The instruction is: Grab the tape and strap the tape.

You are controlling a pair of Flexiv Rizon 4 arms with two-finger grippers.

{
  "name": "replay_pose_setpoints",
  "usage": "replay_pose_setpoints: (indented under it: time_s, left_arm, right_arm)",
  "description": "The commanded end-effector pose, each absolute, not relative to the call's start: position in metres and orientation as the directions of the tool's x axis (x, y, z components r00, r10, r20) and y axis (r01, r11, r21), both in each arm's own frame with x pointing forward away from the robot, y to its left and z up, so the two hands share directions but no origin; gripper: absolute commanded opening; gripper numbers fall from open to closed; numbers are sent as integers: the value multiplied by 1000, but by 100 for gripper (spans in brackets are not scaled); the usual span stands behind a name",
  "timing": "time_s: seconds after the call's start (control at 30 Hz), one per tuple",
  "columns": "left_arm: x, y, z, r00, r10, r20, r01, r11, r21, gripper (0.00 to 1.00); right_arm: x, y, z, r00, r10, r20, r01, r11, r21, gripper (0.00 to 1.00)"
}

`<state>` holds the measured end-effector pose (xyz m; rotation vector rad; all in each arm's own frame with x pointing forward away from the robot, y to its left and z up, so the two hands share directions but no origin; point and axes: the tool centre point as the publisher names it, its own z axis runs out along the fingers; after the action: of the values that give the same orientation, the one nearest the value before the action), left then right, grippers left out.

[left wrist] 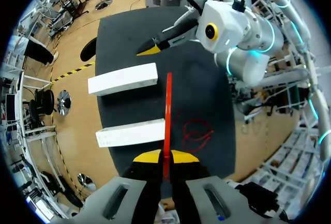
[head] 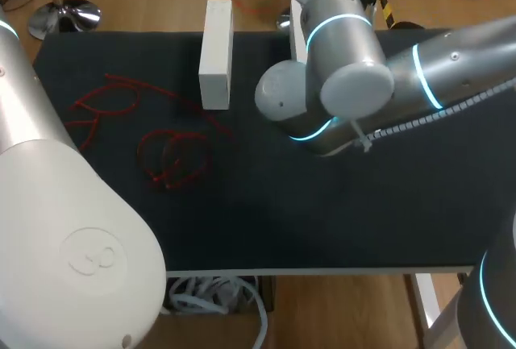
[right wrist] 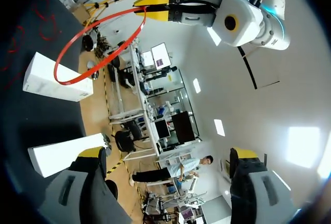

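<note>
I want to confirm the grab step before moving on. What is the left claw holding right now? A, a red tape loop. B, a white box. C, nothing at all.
A: in the left wrist view the left claw is closed on the red tape loop, which is pinched from both sides and stands up ahead of it, seen edge-on.

Robotics lab here: a left arm (head: 72, 228) and a right arm (head: 347, 43), grey with glowing cyan rings, hang over a black counter (head: 322, 228) carrying a white block (head: 216, 55) and red tape (head: 173, 155) loops.
</note>
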<state>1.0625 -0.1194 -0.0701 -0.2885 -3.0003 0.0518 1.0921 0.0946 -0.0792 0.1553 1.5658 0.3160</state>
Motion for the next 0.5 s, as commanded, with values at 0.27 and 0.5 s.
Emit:
replay_pose_setpoints:
  time_s: [0.27, 0.5]
  left_arm:
    - [1062, -119, -69, -974, 191, 124, 187, 981, -44, 0]
    - [1057, -88, -72, -991, 82, 109, 80, 996, -26, 0]
  right_arm:
    - [1091, 92, -74, -108, 284, -953, -103, 950, 294, 100]
    - [1091, 92, -74, -108, 284, -953, -103, 950, 294, 100]
